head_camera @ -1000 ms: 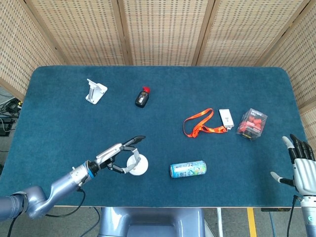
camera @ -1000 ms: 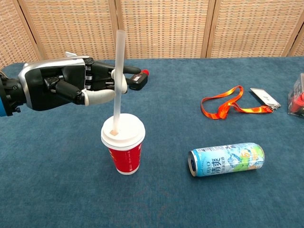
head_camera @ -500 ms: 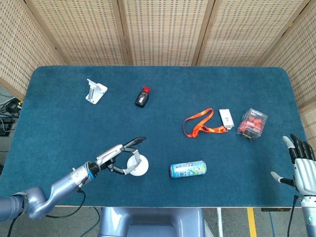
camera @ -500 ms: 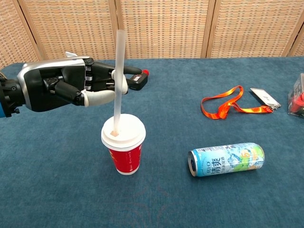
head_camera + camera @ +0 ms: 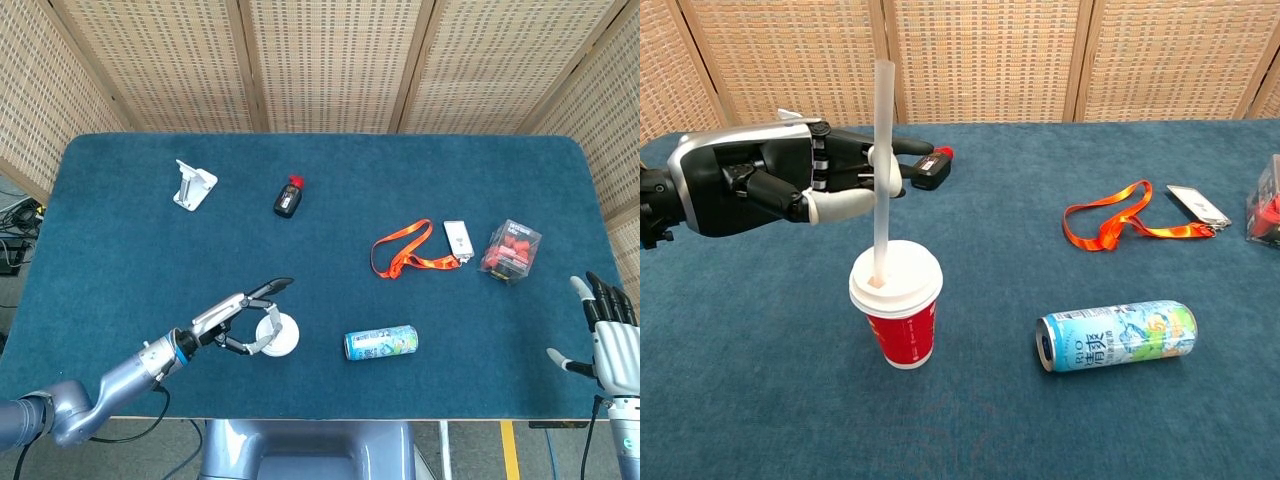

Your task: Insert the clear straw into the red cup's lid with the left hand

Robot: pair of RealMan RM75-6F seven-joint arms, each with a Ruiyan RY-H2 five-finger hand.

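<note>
Left hand (image 5: 770,185) pinches the clear straw (image 5: 880,170) between thumb and a finger, roughly mid-length, other fingers stretched out toward the far side. Straw stands near upright, lower end in the hole of the white lid (image 5: 896,279) on the red cup (image 5: 900,336); how deep it sits can't be told. Cup is upright on the blue counter (image 5: 760,400), near the front edge, left of centre; head view shows the same hand (image 5: 235,318) right at the cup (image 5: 279,336). Just right of the cup a drink can (image 5: 1116,336) lies on its side. Further back and right: orange lanyard (image 5: 1110,226), touching or just beside a small white card (image 5: 458,239), then a clear box of red pieces (image 5: 511,252) near the right edge. Toward the back left, a small black bottle with red cap (image 5: 288,197) and a white stand (image 5: 192,186). Right hand (image 5: 612,340) is off the counter's front right corner, fingers spread, holding nothing.
</note>
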